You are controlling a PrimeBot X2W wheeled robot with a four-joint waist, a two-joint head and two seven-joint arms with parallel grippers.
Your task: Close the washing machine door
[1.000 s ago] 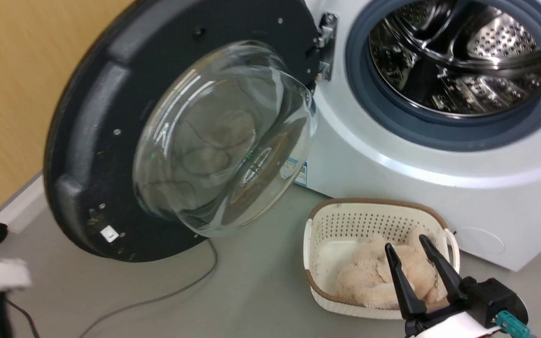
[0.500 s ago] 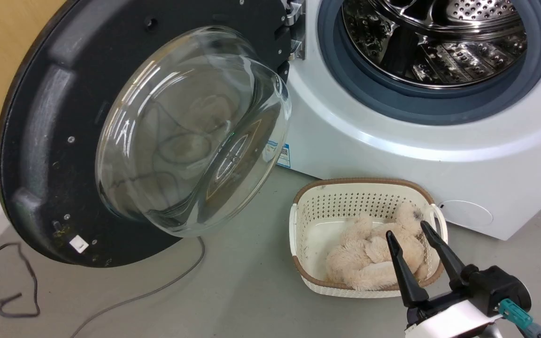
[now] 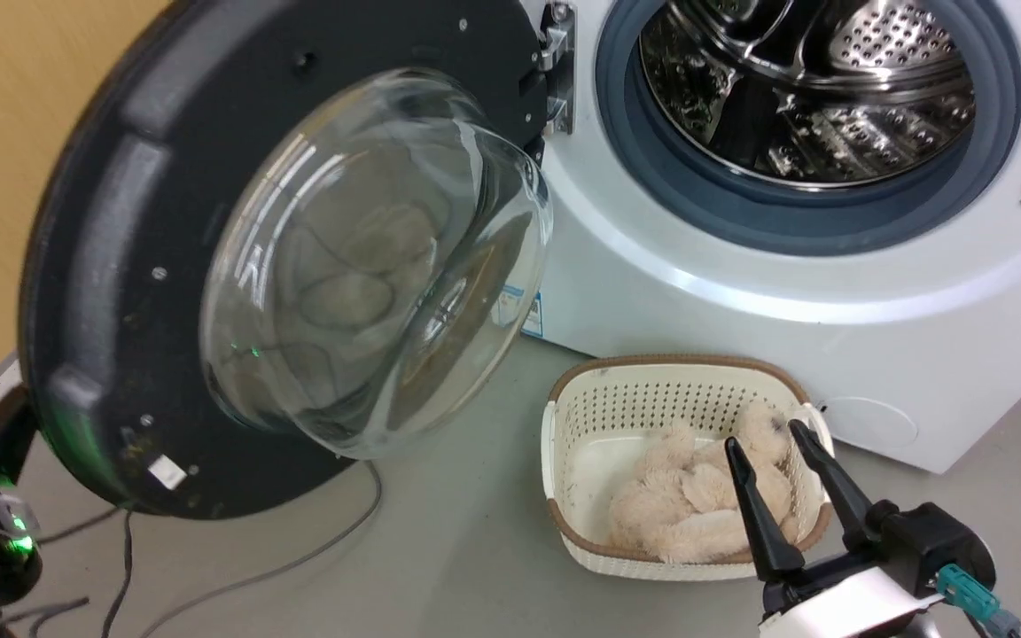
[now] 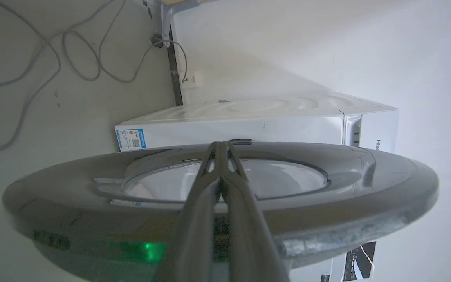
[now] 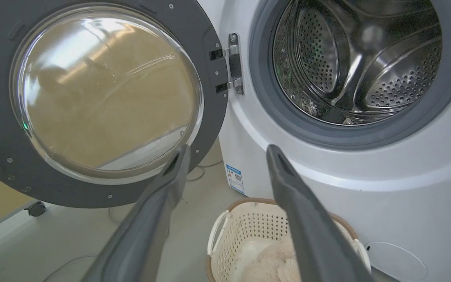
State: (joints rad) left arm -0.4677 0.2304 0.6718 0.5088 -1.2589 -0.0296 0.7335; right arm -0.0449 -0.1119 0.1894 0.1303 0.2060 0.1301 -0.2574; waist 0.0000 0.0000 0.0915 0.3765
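The washing machine (image 3: 741, 292), white and front-loading, is seen with its round opening uncovered. A grey rubber gasket (image 3: 652, 186) is set around the perforated steel drum (image 3: 830, 89), in which nothing can be made out. The washing machine door (image 3: 112, 266) is swung wide open on its hinge (image 3: 557, 53) at the left of the opening. Its matte black inner face and bulging glass bowl are turned toward the head camera.

A cream perforated basket (image 3: 652, 412) with a brown rim is placed on the floor just in front of the machine. A fluffy beige plush item (image 3: 688, 509) is held in it.

The right gripper (image 3: 763, 434) is held above the basket with its two fingers spread apart, nothing between them. In the left wrist view the left gripper (image 4: 220, 145) is pressed closed, finger against finger, and is laid along the door's glossy outer ring. Whether it touches the ring cannot be told.

A grey cable (image 3: 298, 558) is trailed across the floor below the door.

A small blue label (image 3: 528, 310) with a QR code is stuck low on the machine's front; its print cannot be read. The letters "His" (image 4: 378, 144) are read at the machine's top edge. A white sticker (image 3: 167, 471) is fixed on the door's inner face.
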